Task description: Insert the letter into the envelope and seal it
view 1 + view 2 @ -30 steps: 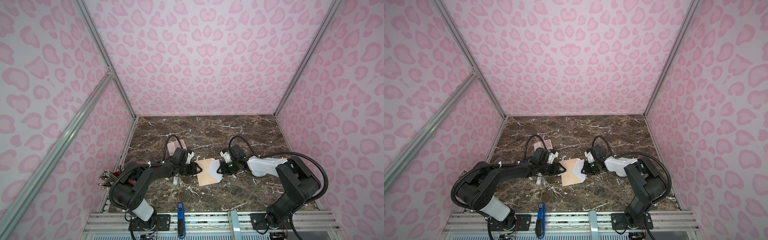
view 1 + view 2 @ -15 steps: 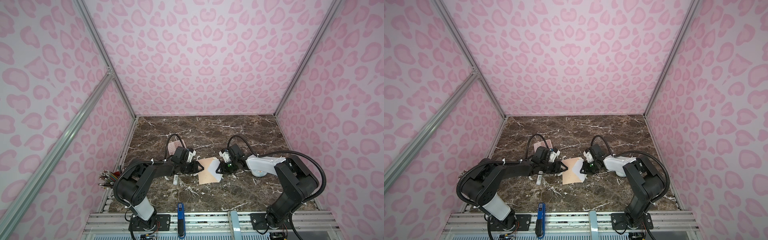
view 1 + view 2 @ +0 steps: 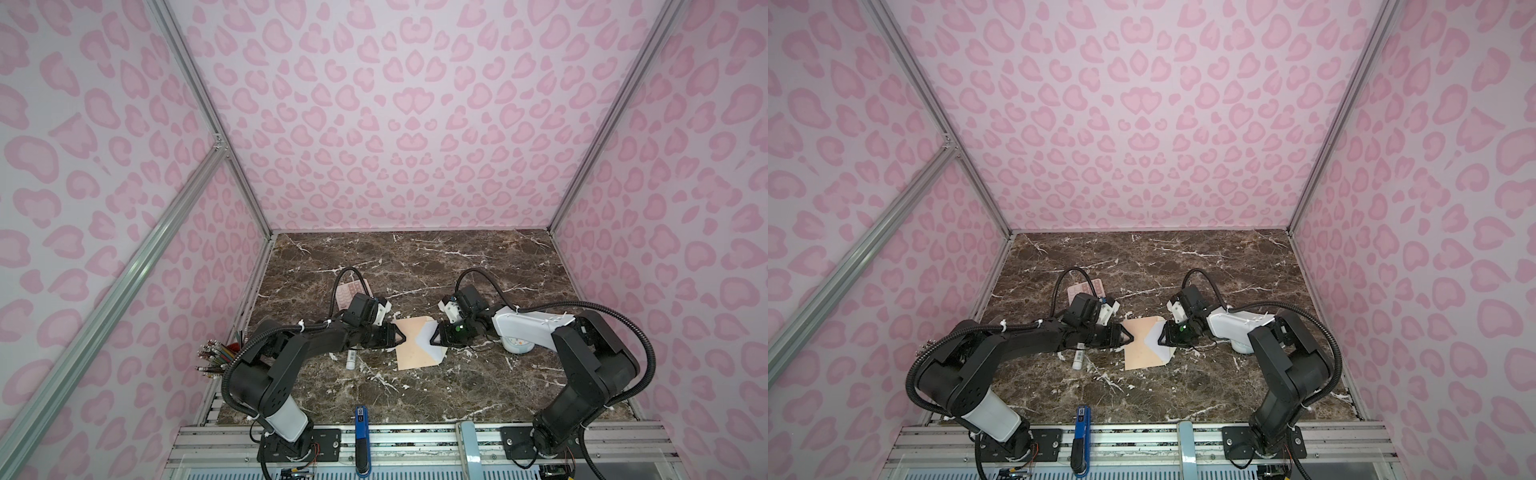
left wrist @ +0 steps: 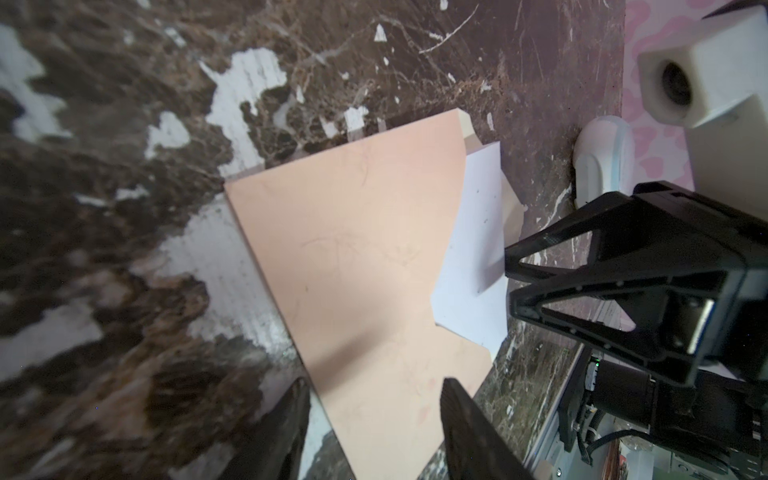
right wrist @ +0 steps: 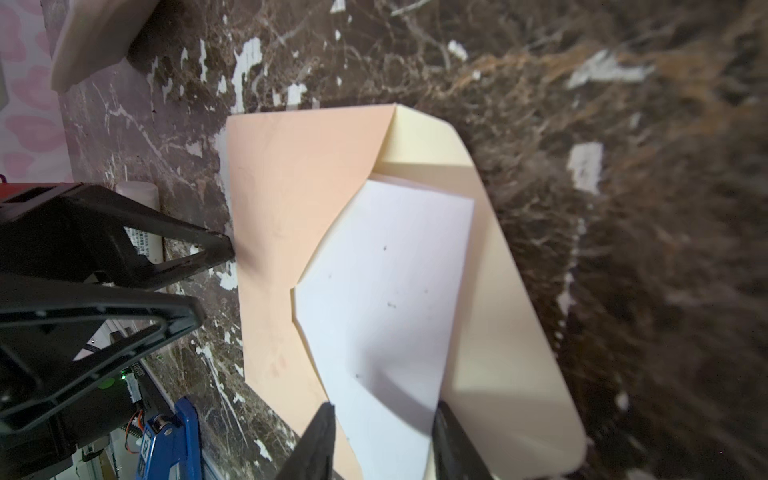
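Insertion part done: envelope [image 3: 409, 353] lying mid-table in a top view, letter [image 5: 386, 299] sticking out its 3 o'clock side over the open flap [image 5: 519, 332]. Your left gripper [image 3: 401, 335] is sitting at the 9 o'clock edge, jaws spread. Your right gripper [image 3: 433, 337] is straddling the letter, jaws apart, wider than a second ago. Next, likely: nudging the letter toward 9 o'clock, fully in.

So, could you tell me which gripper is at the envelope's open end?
The right gripper, by the letter and flap; the left gripper is at the closed edge.
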Controlling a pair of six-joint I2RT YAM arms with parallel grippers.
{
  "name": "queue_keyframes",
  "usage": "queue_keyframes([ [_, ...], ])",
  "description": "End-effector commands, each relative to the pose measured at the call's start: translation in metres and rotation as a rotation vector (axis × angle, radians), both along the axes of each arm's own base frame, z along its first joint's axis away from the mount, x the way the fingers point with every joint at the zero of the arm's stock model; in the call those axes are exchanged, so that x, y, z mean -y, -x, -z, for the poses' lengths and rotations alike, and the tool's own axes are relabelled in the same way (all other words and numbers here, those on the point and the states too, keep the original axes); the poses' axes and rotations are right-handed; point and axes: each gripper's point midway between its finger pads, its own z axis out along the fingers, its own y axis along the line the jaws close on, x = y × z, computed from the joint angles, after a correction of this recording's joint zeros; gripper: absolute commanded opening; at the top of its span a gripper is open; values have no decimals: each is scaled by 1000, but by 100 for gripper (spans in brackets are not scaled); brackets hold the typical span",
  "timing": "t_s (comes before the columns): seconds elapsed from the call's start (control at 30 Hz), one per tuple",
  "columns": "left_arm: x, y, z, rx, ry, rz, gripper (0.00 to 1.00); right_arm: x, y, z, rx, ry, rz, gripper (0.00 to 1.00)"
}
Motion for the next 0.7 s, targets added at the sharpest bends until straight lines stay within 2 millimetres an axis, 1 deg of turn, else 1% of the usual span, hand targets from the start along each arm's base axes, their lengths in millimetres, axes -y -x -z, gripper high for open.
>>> queue_keyframes([
  [0.0, -11, 7, 14, -41, -73, -14, 54, 3, 1, 2, -8, 28, 5, 43],
  [0.4, -6, 5, 14, -39, -64, -9, 54, 2, -1, 7, -20, 68, 4, 46],
  [0.67, -4, 4, 14, -39, -62, -4, 54, -7, -4, 1, -12, 64, -9, 47],
])
